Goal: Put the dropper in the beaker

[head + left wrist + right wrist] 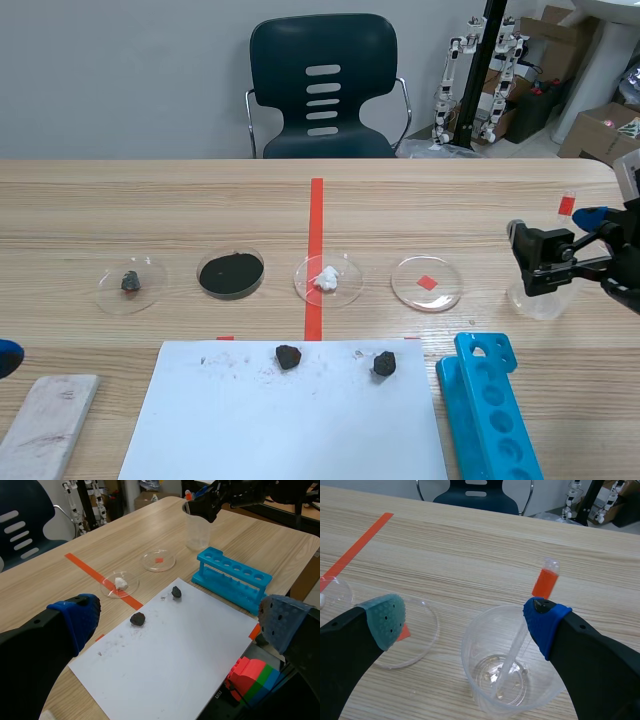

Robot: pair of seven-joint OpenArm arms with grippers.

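Backing the right claw (465,620) out cleanly looks like the step now. Dropper (512,655) already sits in the beaker (468,655): tip at the bottom, stem leaning toward the rim, red bulb (546,582) poking out above. Beaker stands near the tabletop's (100,200) right edge, with a dish (417,615) just beside it and a blue rack (490,410) nearer the front edge. Right claw is spread wide and grips nothing, one finger on either side of the beaker. Its blue pad (545,622) is right by the stem; touching or not, cannot tell. Left claw (180,620) is also spread and empty, held high by the left edge, well apart from all this.

To do it well, my call: lift straight up with no sideways drift until the fingers clear the bulb. Keep the fingers spread so the pad doesn't drag the stem along. Beaker looks like light clear plastic, likely to tip or slide if bumped. Dropper leans loosely, so a nudge could flip it out. Go slow past the rim. Left claw needs nothing.
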